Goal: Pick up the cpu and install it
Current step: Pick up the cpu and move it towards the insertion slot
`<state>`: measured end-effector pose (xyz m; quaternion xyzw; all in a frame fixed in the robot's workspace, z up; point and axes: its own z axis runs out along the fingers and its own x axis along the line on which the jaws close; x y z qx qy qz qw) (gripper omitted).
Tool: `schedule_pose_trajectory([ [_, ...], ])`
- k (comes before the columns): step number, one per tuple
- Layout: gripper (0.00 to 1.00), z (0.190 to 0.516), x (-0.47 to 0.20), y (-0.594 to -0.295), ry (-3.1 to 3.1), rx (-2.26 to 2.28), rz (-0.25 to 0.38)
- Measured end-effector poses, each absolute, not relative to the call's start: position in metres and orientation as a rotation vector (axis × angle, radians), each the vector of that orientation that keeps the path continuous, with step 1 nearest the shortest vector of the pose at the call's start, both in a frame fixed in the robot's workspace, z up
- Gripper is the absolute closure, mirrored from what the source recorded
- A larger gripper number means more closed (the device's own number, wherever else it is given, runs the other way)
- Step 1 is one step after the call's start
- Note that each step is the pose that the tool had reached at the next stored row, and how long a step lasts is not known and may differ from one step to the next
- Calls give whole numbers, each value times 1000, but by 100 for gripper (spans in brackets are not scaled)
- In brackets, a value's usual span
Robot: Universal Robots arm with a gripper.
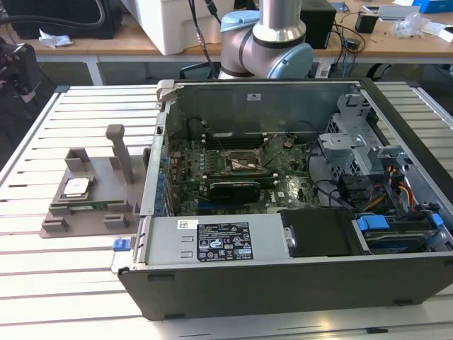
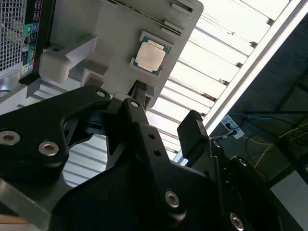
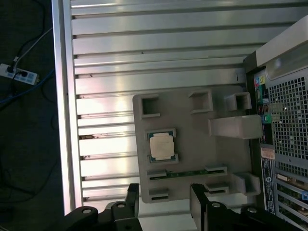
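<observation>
We are hovering the gripper point(image 3: 165, 198) near the cpu point(image 3: 160, 146), its fingers point(image 3: 198, 197) spread apart and gripping nothing. The cpu is lying flat, metal top up, in a recess of the grey holder point(image 3: 192, 144) toward the surface's point(image 3: 144, 48) edge, beside the open computer case point(image 1: 283, 283). The recess is probably squaring it for a clean grasp.

Even indoor light; glare whitens the slatted table point(image 2: 226, 53).
</observation>
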<state>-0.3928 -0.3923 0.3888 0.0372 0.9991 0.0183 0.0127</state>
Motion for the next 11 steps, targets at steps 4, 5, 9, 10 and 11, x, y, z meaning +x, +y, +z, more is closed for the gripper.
schedule_pose_trajectory([
  [4,46,387,-393,-392,3114,116,48],
  [5,46,386,-393,-392,3114,116,48],
  [9,46,383,-393,-392,3114,116,48],
  [10,46,382,-393,-392,3113,116,48],
  [11,46,381,-393,-392,3113,116,48],
])
